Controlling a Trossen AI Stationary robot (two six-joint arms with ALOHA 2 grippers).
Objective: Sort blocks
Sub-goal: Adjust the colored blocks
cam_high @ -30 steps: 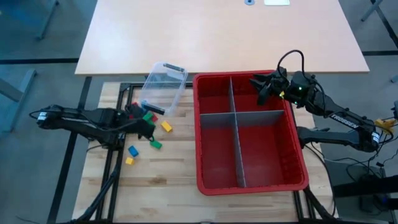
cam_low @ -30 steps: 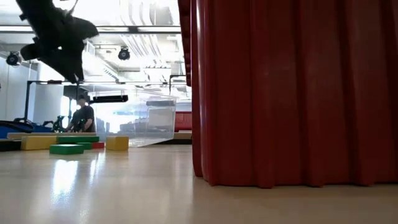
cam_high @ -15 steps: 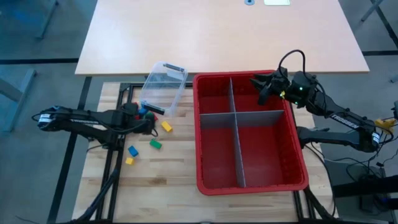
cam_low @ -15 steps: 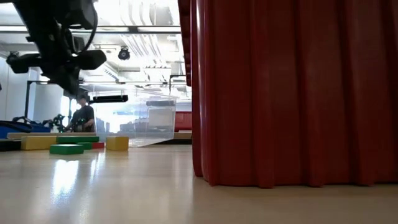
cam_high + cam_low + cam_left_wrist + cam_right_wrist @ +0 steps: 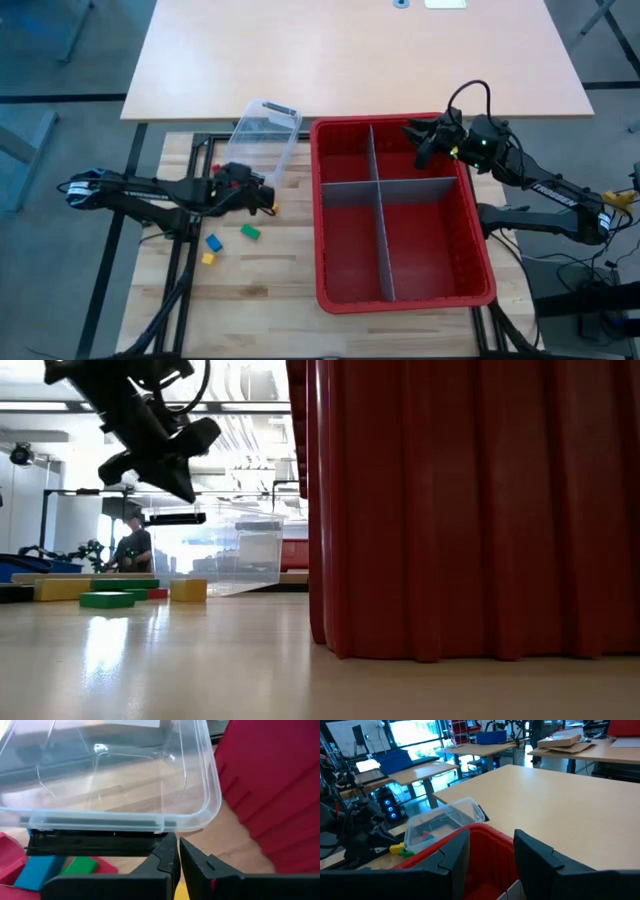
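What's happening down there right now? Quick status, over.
Left gripper fingers shut, nothing seen held, raised beside clear tub. Right gripper fingers open over red bin. Blocks loose on table, none binned.

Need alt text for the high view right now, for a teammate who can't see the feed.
Overhead view: the left pincer, shut and empty, hangs between a tipped clear tub and a red four-compartment bin. Green, blue and yellow blocks lie loose on the wooden table. The right pincer hovers open over the bin's far right corner.
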